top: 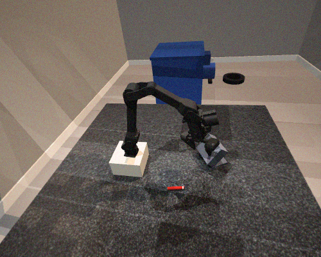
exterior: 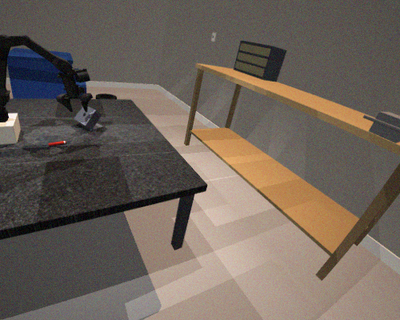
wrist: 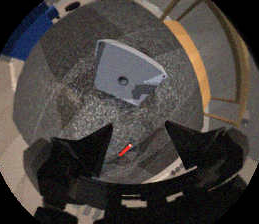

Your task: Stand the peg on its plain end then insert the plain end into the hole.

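The arm is standing on a white base (top: 129,162) at the left of the dark table (top: 85,220), and every place below is taken from that base. From there the arm is rising, bending and reaching out to the right, ending in the gripper (top: 199,143), which is hanging with its fingers spread wide and nothing between them.

Right of the base and a little nearer the table's front edge, the peg (top: 176,187) is lying flat on the table, its white band on the end pointing away from the base. It is lying apart from everything else, with bare table on all sides of it.

Farther right of the base, the panel (top: 217,157) is sitting on the table just under the gripper. In the top view one finger is overlapping the panel's upper edge; whether it is touching cannot be told. In the wrist view the panel (wrist: 125,75) is showing its hole (wrist: 122,80) facing the camera, with the peg (wrist: 125,150) lying below it between the two dark fingers.

Beyond the panel, the table is running on to its right edge.
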Robot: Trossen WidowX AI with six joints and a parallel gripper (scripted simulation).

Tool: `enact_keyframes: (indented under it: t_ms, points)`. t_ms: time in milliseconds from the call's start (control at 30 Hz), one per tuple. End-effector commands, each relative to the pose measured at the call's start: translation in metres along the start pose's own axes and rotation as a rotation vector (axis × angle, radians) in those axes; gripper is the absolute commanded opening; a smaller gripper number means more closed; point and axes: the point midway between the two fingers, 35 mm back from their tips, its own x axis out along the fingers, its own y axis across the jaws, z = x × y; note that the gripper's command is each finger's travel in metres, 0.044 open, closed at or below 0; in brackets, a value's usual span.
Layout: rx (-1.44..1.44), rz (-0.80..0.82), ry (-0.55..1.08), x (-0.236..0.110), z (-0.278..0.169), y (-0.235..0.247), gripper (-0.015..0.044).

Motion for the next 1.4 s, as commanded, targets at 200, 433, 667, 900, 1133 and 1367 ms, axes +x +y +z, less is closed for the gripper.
enact_keyframes:
  t_ms: [200,433,667,900,1133,1367]
  points:
    - [0.294,0.056,0.085,0.015,-0.066,-0.009,0.044]
    - [0.521,0.098,0.146,0.022,-0.112,-0.007,0.044]
    - [0.744,0.138,0.203,0.027,-0.156,0.0,0.044]
    - [0.766,0.142,0.208,0.027,-0.16,0.001,0.044]
    - [0.766,0.142,0.208,0.038,-0.161,0.002,0.044]
    - [0.766,0.142,0.208,0.049,-0.162,0.003,0.044]
